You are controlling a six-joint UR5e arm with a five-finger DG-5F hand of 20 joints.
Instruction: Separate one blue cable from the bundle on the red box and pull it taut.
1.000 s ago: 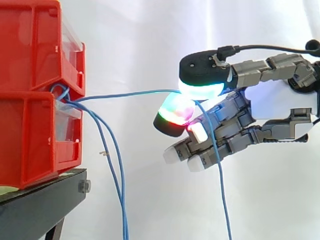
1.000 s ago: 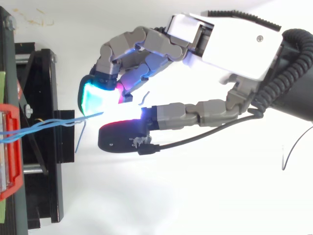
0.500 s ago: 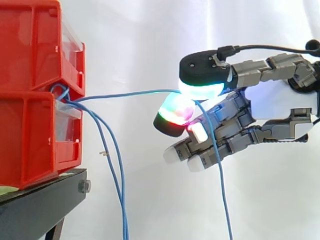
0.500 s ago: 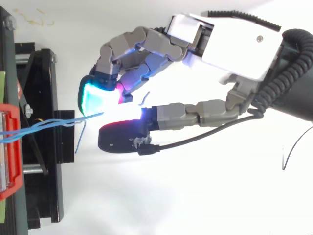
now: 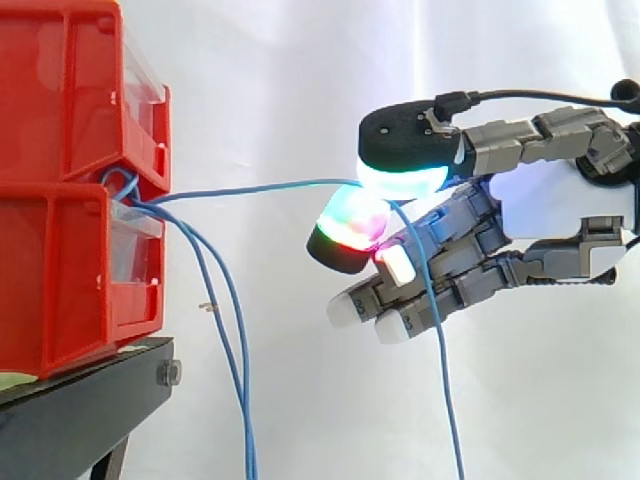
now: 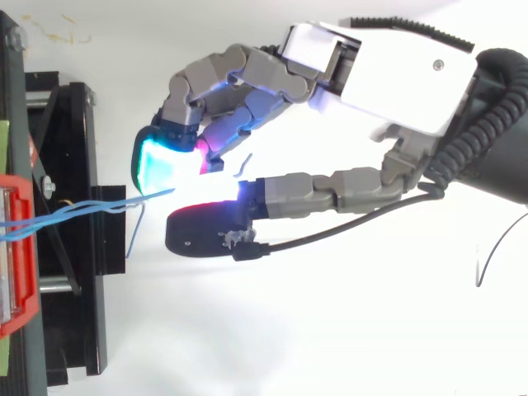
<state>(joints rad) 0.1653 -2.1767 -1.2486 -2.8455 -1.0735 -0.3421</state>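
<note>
Side view: hand (image 5: 560, 215), right of centre, pinches one blue cable (image 5: 260, 186) between its pads (image 5: 400, 178); the cable spans nearly level from the red box (image 5: 60, 280) at left. Pulled harder, the cable may slip through this tip-only pinch, or drag the bundle (image 5: 243, 430) along.

1. From where I stand, two red bins (image 5: 60, 90), stacked one on top of the other.
2. Three strands of blue cable (image 5: 260, 187), all coming out between the two bins. One runs across to the side and two hang down.
3. One black stand (image 5: 80, 410), under the bins.
4. One robot hand (image 5: 560, 210).
5. One white curtain (image 5: 260, 80), behind everything else.
</note>
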